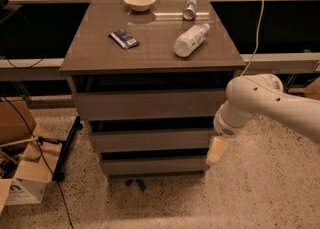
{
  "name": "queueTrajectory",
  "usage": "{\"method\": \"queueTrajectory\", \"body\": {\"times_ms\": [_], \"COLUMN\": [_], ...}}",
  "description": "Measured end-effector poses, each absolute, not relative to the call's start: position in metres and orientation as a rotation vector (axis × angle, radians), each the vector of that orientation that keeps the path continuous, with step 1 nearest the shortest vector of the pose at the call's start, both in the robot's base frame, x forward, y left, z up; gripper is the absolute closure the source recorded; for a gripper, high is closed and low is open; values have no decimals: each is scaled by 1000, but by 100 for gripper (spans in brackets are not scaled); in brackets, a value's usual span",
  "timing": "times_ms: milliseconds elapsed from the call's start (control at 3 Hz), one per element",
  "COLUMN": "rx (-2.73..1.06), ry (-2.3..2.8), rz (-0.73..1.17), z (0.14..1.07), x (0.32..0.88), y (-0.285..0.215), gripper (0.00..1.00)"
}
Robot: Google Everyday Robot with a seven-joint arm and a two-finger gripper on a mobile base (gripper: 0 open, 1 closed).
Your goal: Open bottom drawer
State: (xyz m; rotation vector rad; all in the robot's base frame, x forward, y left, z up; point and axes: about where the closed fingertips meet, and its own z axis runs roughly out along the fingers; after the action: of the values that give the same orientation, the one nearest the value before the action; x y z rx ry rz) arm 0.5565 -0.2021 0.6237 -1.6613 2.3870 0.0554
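Observation:
The grey-brown cabinet (150,53) has three flat, handle-less drawer fronts. The bottom drawer (152,165) is the lowest and slimmest, with a dark gap above its front. The middle drawer (150,140) and the top drawer (150,104) sit above it. My white arm (265,104) reaches in from the right. My gripper (215,152) hangs pointing down at the right end of the bottom drawer's front, close to its upper right corner.
On the cabinet top lie a white bowl (140,0), a can (189,8), a plastic bottle (191,39) and a dark packet (123,38). Cardboard boxes (20,173) and a black stand (67,148) sit on the speckled floor at left. A cable (259,18) hangs behind.

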Motion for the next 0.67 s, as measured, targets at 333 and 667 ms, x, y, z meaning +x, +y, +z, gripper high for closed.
{"method": "queueTrajectory", "body": {"times_ms": [333,667], "rx": [-1660,-1587], "ry": [2412,2374], "rz": [93,206], "z": [606,575], "x": [551,560], "y": [-199,-191], "gripper": [0,0]}}
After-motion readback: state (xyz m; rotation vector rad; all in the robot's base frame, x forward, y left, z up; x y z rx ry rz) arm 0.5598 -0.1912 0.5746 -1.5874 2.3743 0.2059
